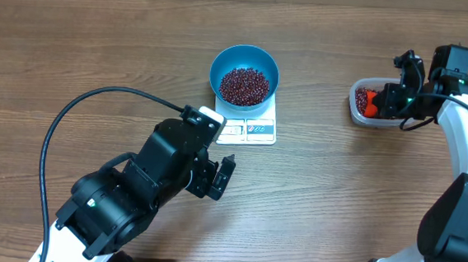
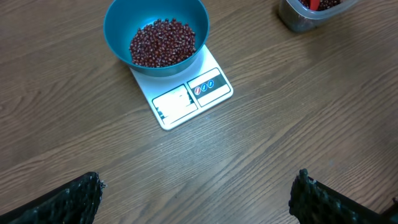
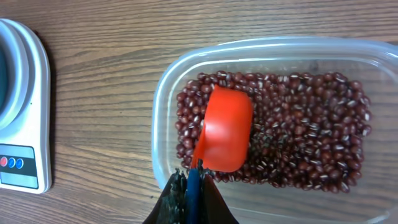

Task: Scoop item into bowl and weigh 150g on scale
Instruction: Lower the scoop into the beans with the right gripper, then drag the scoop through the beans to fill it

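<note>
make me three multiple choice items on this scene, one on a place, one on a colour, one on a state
1. Where does the blue bowl stand?
A. on the white scale
B. on the bare wood beside it
C. held up in the air

2. What colour is the scoop in the clear container?
A. green
B. white
C. orange-red

3. How is the left claw?
A. shut on the scoop
B. open, holding nothing
C. shut on the bowl's rim

Answers:
1 A: the left wrist view shows the bowl on top of the scale, whose display end sticks out in front.
2 C: the right wrist view shows it orange-red among the dark beans.
3 B: its fingers stand wide apart at the frame's lower corners, with only table between them.
</note>
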